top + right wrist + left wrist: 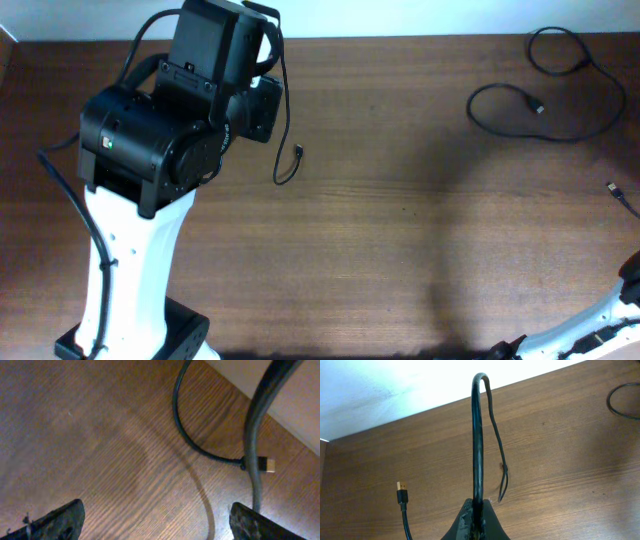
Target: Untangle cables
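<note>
My left gripper (479,510) is shut on a black cable (477,435) that arches up from the jaws. Its thin end hangs back down to the wood (502,487). In the overhead view this cable (288,120) hangs down beside the left gripper and ends in a small plug (299,152). Another plug with a gold tip (401,494) lies to the left of the jaws. More cables (540,100) lie in loose loops at the far right. My right gripper (157,525) is open above bare wood. A cable's gold-tipped plug (261,464) lies beyond its right finger (252,522).
The left arm's body (150,140) hides much of the left of the table. The right arm's base (600,335) shows at the bottom right corner. A blurred cord (257,415) hangs close to the right wrist lens. The table edge (300,435) runs past the plug.
</note>
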Available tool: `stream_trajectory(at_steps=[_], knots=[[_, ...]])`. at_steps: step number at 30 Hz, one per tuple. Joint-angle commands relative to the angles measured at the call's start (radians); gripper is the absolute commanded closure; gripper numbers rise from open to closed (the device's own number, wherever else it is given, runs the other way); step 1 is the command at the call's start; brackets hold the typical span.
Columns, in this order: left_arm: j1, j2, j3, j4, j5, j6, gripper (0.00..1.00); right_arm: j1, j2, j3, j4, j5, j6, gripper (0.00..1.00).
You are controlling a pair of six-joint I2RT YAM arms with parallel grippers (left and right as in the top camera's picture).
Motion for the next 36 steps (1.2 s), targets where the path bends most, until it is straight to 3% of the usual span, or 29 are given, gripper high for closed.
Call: stream_trajectory(at_steps=[1, 18, 21, 27, 33, 36], knots=[[-0.004, 0.003, 0.003, 0.017, 0.003, -0.01, 1.0, 0.01, -0.008, -0.092, 0.045, 0.01, 0.002, 0.01], [-0.004, 0.047, 0.003, 0.016, 0.002, -0.009, 1.0, -0.023, -0.173, -0.039, 0.033, 0.091, -0.005, 0.01], [-0.004, 0.067, 0.003, 0.005, -0.008, -0.01, 1.0, -0.048, -0.172, -0.048, 0.037, 0.141, -0.005, 0.01], [-0.004, 0.068, 0.003, 0.028, -0.007, -0.01, 1.0, -0.163, -0.119, -0.063, 0.048, 0.026, -0.004, 0.01], [-0.04, 0.068, 0.003, 0.039, -0.013, -0.01, 1.0, -0.171, -0.037, -0.064, 0.066, -0.007, -0.001, 0.02], [-0.075, 0.068, 0.003, 0.04, -0.084, -0.01, 1.0, -0.152, 0.003, -0.064, 0.078, -0.018, -0.001, 0.03]])
